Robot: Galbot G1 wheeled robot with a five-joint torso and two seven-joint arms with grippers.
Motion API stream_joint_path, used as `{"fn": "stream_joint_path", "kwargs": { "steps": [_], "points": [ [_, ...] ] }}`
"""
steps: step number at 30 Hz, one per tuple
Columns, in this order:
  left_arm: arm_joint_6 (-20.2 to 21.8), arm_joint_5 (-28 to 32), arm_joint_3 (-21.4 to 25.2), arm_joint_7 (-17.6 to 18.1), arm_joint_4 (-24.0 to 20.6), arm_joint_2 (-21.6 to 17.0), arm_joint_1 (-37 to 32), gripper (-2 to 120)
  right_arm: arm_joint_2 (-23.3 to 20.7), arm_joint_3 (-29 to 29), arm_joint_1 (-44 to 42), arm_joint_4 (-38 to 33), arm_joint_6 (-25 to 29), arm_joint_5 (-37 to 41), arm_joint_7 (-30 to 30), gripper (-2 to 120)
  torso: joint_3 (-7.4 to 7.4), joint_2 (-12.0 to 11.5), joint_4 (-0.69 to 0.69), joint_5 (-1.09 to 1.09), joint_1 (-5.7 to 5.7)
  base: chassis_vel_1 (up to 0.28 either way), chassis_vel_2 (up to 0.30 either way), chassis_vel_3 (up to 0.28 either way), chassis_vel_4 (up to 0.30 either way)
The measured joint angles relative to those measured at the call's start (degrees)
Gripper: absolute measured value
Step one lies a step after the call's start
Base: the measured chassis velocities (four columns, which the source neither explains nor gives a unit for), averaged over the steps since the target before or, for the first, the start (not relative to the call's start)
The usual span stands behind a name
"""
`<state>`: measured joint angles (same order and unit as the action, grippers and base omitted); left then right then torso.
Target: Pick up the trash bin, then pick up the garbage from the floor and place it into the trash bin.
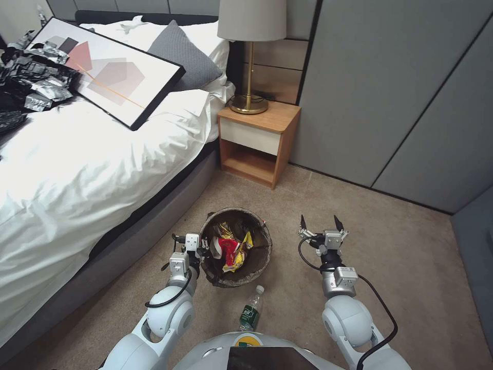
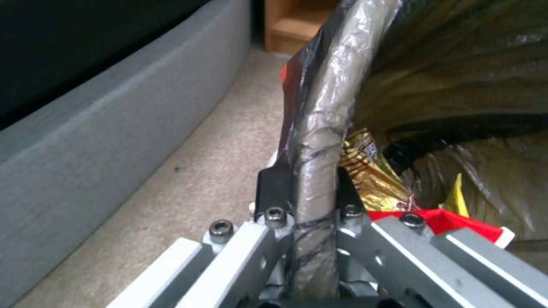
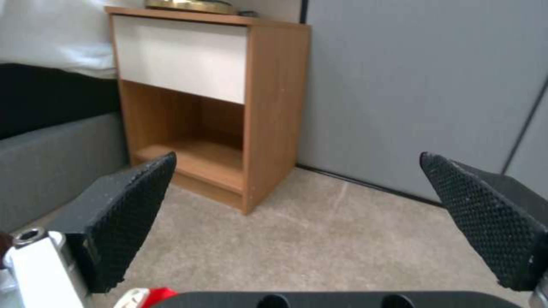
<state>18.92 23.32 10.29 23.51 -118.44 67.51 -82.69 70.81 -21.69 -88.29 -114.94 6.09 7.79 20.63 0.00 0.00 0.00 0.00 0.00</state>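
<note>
**Head view: bin held up, one bottle left on the floor**

Head view first, going from the left. At about 10 o'clock is the bed (image 1: 77, 169) with white sheets. A big framed picture (image 1: 110, 69) lies on it, and shiny black bags (image 1: 31, 77) sit at the far left edge.

Near the middle, at about 7 o'clock from the centre, the left gripper (image 1: 201, 247) is pinching the rim of the trash bin (image 1: 259, 259). In the left wrist view its two black fingers (image 2: 274, 188) squeeze the bag-wrapped rim from both sides. One finger is outside and one is inside. That looks like a good way to hold a light bucket so it does not slip. The bin sits at 6 o'clock, just in front of the robot, close to the bed. Red and yellow wrappers (image 1: 231, 252) are already inside it.

Just below the bin lies the green-labelled bottle (image 1: 251, 310). It is on its side on the carpet (image 1: 400, 267), close to the robot's body. I think it is the next thing to pick up.

At about 5 o'clock the right gripper (image 1: 318, 222) is spread wide and holds nothing. It hangs above bare carpet to the right of the bin, most likely ready to grab. In the right wrist view it faces the wooden nightstand (image 3: 274, 107), which stands well apart.

At 12 o'clock a lamp (image 1: 250, 56) stands on the nightstand.
</note>
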Motion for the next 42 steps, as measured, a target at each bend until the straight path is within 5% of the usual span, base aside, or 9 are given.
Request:
{"fn": "stream_joint_path", "kwargs": {
  "steps": [42],
  "points": [
    [-0.39, -0.89, 0.3, 0.02, 0.08, 0.39, -0.04, 0, 0.86, 0.2, 1.63, 1.29, -0.36, 0.09, 1.58, 100, 0.0, 0.0, 0.0, 0.0, 0.0, 0.033, 0.036, 0.035, 0.038]
  ]
}}
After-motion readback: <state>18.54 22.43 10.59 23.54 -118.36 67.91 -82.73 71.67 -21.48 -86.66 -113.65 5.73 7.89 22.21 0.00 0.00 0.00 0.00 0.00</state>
